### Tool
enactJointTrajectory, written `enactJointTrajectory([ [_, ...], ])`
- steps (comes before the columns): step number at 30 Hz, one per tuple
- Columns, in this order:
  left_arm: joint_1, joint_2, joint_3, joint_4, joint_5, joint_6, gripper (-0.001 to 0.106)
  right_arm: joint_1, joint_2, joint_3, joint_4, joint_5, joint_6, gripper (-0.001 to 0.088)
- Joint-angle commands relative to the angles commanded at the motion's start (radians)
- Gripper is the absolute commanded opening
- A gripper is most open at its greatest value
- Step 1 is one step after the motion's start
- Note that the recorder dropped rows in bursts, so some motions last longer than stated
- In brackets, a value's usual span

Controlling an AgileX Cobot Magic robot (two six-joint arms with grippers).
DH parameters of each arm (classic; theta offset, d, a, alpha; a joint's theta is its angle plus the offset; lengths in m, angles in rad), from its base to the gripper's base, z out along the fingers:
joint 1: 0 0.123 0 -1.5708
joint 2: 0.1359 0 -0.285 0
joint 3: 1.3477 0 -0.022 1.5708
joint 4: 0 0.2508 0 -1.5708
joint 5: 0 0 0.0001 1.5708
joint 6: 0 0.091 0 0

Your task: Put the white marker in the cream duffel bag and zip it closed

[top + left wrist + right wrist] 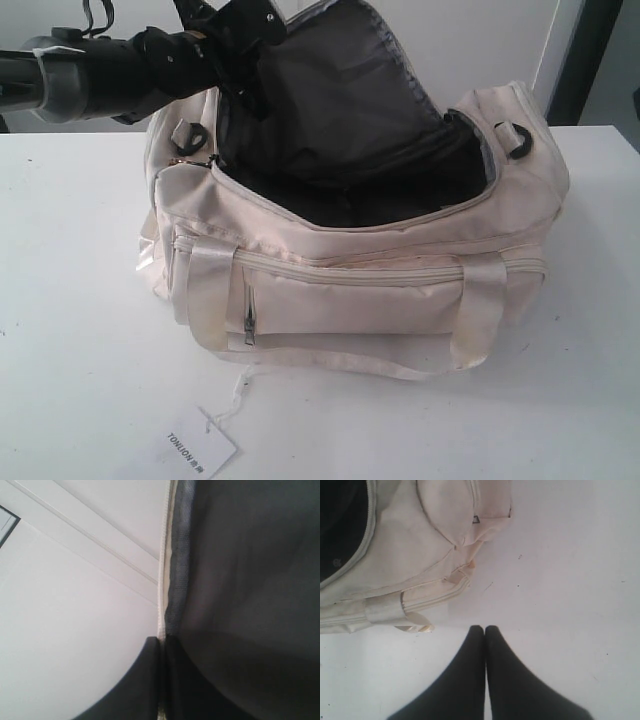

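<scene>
On the white table: the large, soft fabric cream duffel bag sits mid-frame in my exterior feed, with its main mouth gaping and dark grey lining showing.
Flap: the bag's dark-lined lid flap stands up toward twelve o'clock, held from the ten o'clock corner.
Left gripper: the black jaws are pressed together on the flap's white piped edge.
Right gripper: the jaws are together with nothing between them, over bare table just beside one end of the bag (which end, my wrist feed won't tell me).
Marker: the slim white marker shows in none of my feeds. I cannot tell whether it lies down in the shadowed lining or somewhere off-camera.
Tag: the white paper tag with black letters lies at seven o'clock of the bag. I mustn't mistake it for the marker.
Step, as I judge it: the mouth is held open for loading, and the zip is not yet run.
Risk, slip: it is a thin pinch on slick fabric. Any further pull could free the edge and drop the flap over the mouth.
Risk, drag: hauling on the flap could shift or tip the soft bag, since nothing steadies it.
Risk, empty bag: if I zip before confirming the marker is inside, I close on nothing.
Risk, snag: loose lining folds near the teeth could jam the zipper.
</scene>
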Motion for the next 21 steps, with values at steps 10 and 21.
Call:
enactJointTrajectory([
  [10,0.0,-0.019,0.0,-0.002,0.087,-0.004,0.0,0.0,0.0,0.0,0.0,0.0,0.0,0.0],
  [21,0.0,-0.072,0.0,-0.004,0.366,-0.022,0.0,0.0,0.0,0.0,0.0,0.0,0.0,0.0],
])
